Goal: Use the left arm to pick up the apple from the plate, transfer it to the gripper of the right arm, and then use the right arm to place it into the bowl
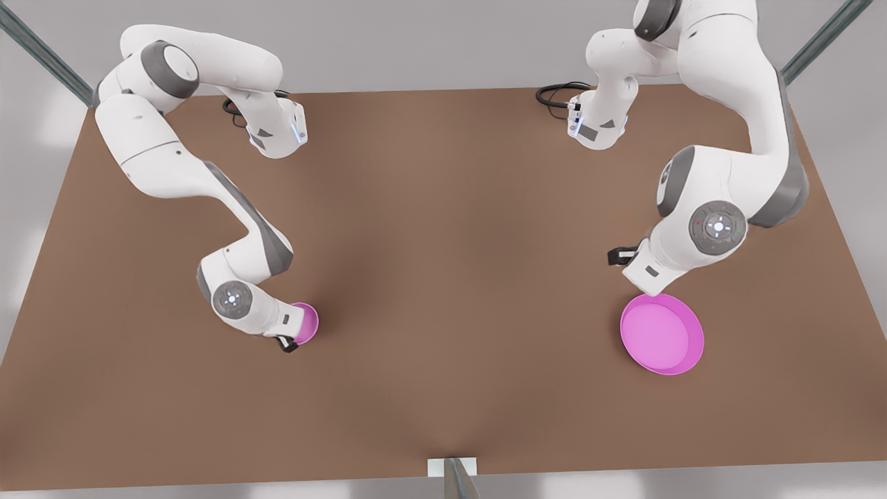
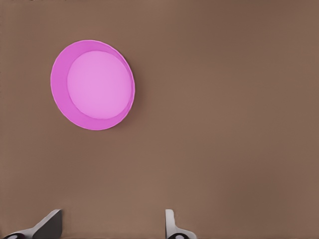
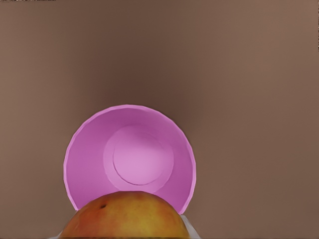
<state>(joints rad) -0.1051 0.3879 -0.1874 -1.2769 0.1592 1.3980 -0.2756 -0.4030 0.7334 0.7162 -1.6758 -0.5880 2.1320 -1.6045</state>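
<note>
A: Where's the small round reddish-orange apple [image 3: 124, 216]?

B: Gripped in the right claw [image 3: 127, 234], directly above the small deep pink bowl [image 3: 82, 164].

A: And the left claw [image 2: 112, 226]?

B: Fingers spread wide, empty, hanging over the brown table [image 1: 443, 277] near the wide shallow magenta plate [image 2: 60, 84]. No writing is legible.

magenta-pink plate [image 1: 662, 334] and bowl [image 3: 129, 159], orange-red apple [image 3: 124, 216] with yellow-green patch, plain brown tabletop [image 1: 443, 291], white-and-grey arms.

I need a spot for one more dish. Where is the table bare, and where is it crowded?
Bare: the wide table stretch between bowl and plate, and the near edge. Crowded: around the bowl, under the right gripper's apple, and the plate's far rim.
</note>
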